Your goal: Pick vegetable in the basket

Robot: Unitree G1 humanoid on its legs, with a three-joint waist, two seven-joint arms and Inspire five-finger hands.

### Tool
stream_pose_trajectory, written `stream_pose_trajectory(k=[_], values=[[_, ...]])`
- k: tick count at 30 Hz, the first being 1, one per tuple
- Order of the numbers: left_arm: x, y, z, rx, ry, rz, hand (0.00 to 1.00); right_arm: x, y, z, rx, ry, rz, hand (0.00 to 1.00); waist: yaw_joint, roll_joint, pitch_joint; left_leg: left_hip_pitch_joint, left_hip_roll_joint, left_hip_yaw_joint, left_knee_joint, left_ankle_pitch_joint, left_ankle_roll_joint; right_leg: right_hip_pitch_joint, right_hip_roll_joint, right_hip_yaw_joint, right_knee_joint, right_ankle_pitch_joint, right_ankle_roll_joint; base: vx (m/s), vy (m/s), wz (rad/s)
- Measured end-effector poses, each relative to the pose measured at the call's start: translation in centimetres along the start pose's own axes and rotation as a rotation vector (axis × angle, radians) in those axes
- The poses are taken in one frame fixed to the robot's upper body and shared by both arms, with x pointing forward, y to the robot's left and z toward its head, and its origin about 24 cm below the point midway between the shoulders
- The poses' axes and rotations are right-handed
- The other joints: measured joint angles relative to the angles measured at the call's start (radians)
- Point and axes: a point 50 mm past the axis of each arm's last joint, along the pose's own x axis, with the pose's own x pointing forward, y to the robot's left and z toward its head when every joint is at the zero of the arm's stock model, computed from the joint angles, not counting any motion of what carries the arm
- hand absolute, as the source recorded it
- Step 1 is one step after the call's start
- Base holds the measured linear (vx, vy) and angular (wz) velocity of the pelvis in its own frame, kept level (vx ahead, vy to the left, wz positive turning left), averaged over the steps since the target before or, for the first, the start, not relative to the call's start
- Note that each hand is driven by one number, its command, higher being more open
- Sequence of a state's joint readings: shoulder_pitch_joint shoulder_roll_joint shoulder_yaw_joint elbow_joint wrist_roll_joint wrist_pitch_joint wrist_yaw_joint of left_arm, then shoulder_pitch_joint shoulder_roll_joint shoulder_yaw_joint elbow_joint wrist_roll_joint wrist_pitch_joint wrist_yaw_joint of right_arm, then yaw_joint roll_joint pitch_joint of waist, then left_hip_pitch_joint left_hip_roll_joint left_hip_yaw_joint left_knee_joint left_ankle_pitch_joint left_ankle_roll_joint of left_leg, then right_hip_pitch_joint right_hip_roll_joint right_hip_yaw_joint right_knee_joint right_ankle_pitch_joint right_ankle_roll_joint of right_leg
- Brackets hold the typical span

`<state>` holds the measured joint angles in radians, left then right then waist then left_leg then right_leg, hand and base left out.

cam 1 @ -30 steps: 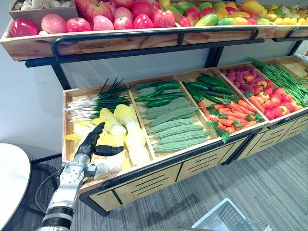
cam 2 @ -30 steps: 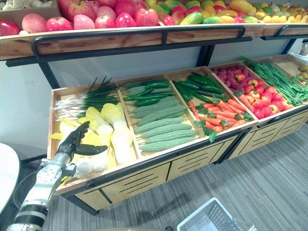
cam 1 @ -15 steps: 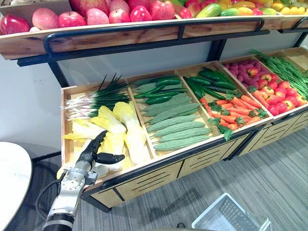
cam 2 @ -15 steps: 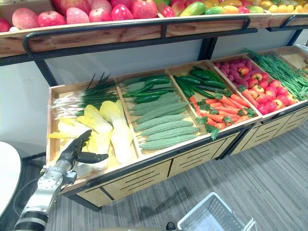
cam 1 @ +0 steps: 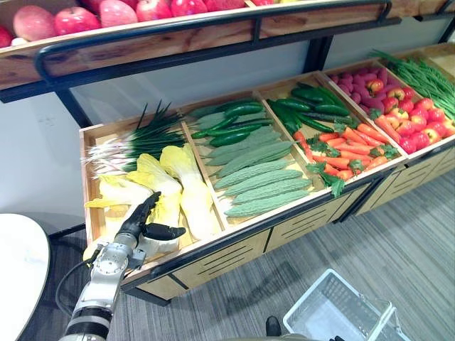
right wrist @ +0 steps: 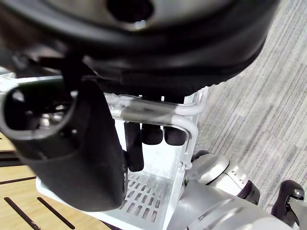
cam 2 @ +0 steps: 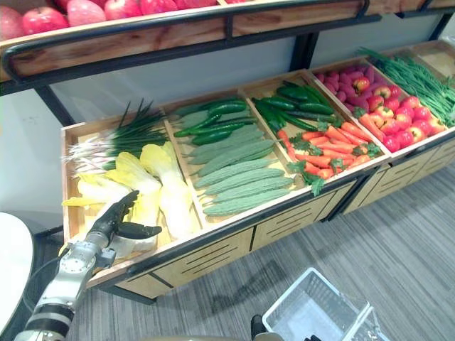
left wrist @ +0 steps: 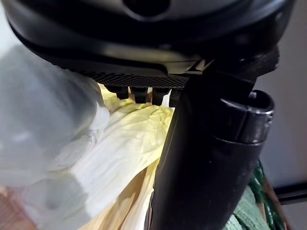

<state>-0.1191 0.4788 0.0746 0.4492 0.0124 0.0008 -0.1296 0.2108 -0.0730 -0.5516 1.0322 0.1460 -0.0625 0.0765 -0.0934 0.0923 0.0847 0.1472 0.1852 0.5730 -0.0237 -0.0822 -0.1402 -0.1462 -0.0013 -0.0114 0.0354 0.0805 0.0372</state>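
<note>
Pale yellow napa cabbages (cam 1: 181, 192) lie in the leftmost crate of the low vegetable stand. My left hand (cam 1: 136, 226) is open above the front cabbage, fingers straight and pointing into the crate, thumb out to the side. In the left wrist view a cabbage (left wrist: 120, 153) lies right under the fingers (left wrist: 139, 93); I cannot tell if they touch it. A white plastic basket (cam 1: 334, 312) hangs low over the floor at the lower right. My right hand (right wrist: 91, 158) is shut on the basket's handle (right wrist: 158, 111), its fingers hooked over the bar.
Green onions (cam 1: 135, 142) share the cabbages' crate; cucumbers (cam 1: 227, 131), bitter gourds (cam 1: 256, 177), carrots (cam 1: 341, 153) and red apples (cam 1: 412, 131) fill the other crates. An upper shelf of apples (cam 1: 71, 21) with a black rail (cam 1: 142, 35) overhangs the stand. A white round table (cam 1: 18, 277) is at the left.
The camera has tipped down, so the stand sits higher in view and more of the basket shows. My left hand stays open over the front cabbage, slightly lower.
</note>
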Motion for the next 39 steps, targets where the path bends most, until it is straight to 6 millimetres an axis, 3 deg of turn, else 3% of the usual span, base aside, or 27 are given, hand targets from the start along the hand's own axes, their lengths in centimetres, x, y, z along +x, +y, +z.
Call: stream_pose_trajectory(k=[4, 12, 20, 21, 31, 39], values=[[1.0, 0.3, 0.6, 0.030, 0.002, 0.022, 1.00, 0.1, 0.3, 0.6, -0.019, -0.024, 0.012, 0.00, -0.001, 0.012, 0.015, -0.015, 0.001, 0.020, 0.012, 0.001, -0.002, -0.030, 0.003, 0.019, 0.013, 0.001, -0.002, -0.02, -0.029, -0.13], [1.3, 0.9, -1.1, 0.041, 0.065, 0.052, 1.00, 0.2, 0.5, 0.9, -0.023, -0.040, 0.018, 0.00, 0.004, 0.016, 0.030, -0.025, 0.009, 0.046, 0.021, -0.003, -0.010, -0.046, 0.005, 0.038, 0.011, 0.009, 0.001, -0.07, -0.021, -0.08], [1.6, 1.2, -1.5, 0.034, 0.078, 0.066, 1.00, 0.2, 0.6, 1.2, -0.024, -0.051, 0.011, 0.00, 0.001, 0.027, 0.047, -0.026, 0.013, 0.048, 0.028, -0.003, -0.012, -0.043, 0.006, 0.041, 0.002, 0.020, 0.002, -0.02, -0.011, -0.02], [1.7, 1.2, -1.5, 0.037, 0.081, 0.065, 0.00, 0.3, 0.7, 1.3, -0.024, -0.052, 0.012, 0.00, 0.001, 0.027, 0.048, -0.025, 0.013, 0.047, 0.028, -0.003, -0.013, -0.041, 0.006, 0.041, 0.001, 0.022, 0.000, 0.00, 0.000, 0.00], [2.0, 2.2, -2.0, 0.041, 0.135, 0.085, 0.00, 0.4, 0.9, 1.5, -0.061, -0.056, 0.029, 0.00, -0.013, 0.020, 0.063, -0.006, 0.008, 0.040, 0.020, -0.002, -0.015, -0.007, 0.005, 0.036, -0.033, 0.037, -0.001, -0.01, -0.002, 0.02], [3.3, 1.8, 0.5, 0.123, 0.093, 0.033, 0.00, 0.5, 1.3, 1.8, -0.051, -0.059, 0.037, 0.00, -0.029, 0.019, 0.101, 0.019, 0.007, 0.021, 0.012, -0.001, -0.018, 0.030, 0.004, 0.015, -0.052, 0.034, -0.001, 0.02, -0.010, 0.05]])
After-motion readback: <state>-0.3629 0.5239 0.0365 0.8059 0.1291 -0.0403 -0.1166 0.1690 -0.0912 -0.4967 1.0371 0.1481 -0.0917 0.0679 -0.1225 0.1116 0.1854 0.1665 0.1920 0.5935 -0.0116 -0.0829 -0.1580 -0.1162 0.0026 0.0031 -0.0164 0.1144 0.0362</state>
